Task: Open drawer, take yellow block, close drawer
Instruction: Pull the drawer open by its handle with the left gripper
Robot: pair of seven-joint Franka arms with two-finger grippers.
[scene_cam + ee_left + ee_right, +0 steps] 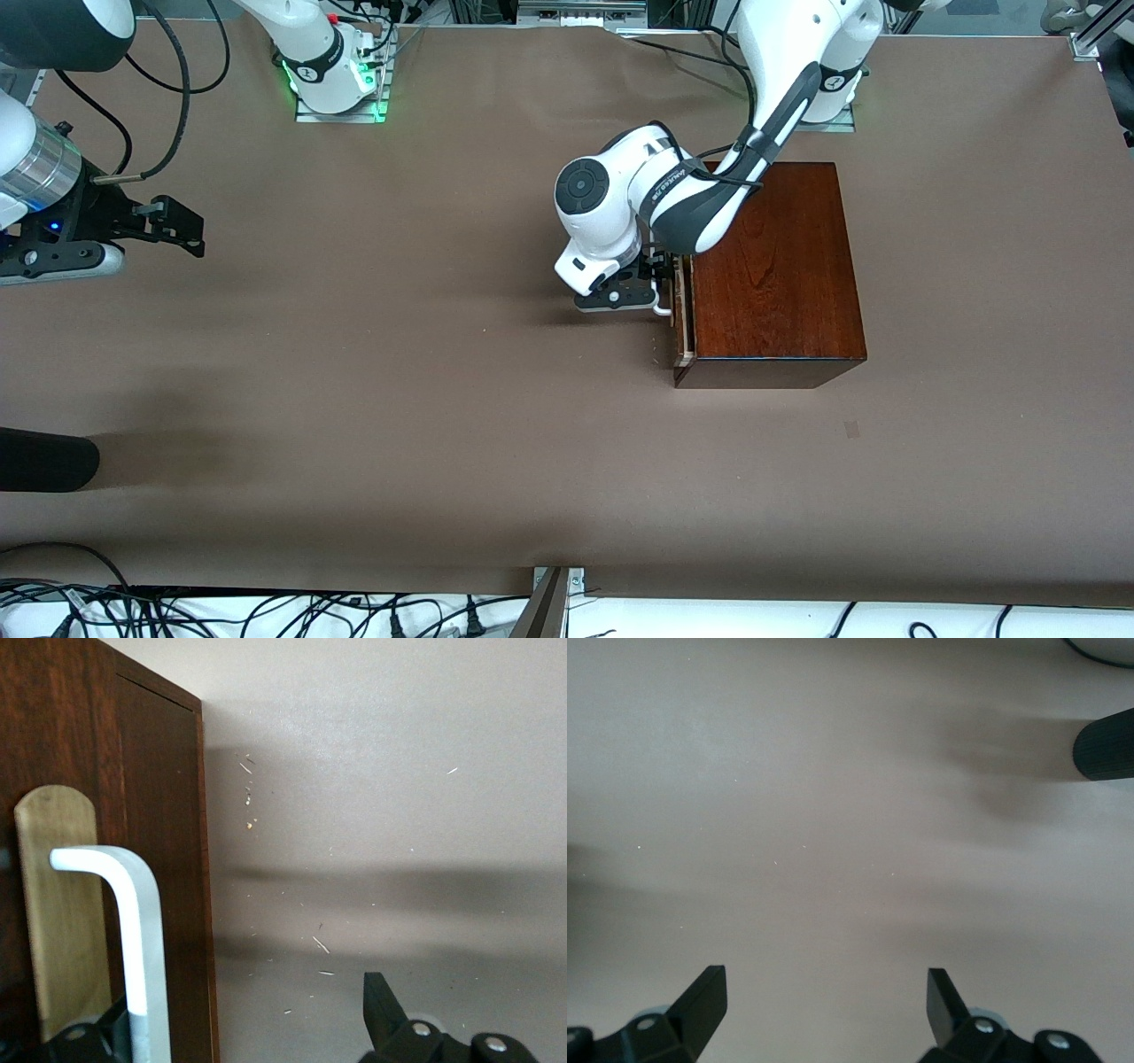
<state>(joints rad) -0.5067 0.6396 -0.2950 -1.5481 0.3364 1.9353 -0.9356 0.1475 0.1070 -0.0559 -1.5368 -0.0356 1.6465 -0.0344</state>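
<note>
The dark red-brown wooden box stands toward the left arm's end of the table. Its drawer faces the table's middle, and a thin pale strip shows between its front and the box. My left gripper is open at the white bar handle. In the left wrist view the handle lies between the fingers, close to one finger and apart from the other, in front of the drawer front. My right gripper is open and empty, waiting over bare table at the right arm's end. The yellow block is hidden.
A black cylinder lies at the right arm's end of the table, nearer to the front camera, and also shows in the right wrist view. Cables run along the table's front edge.
</note>
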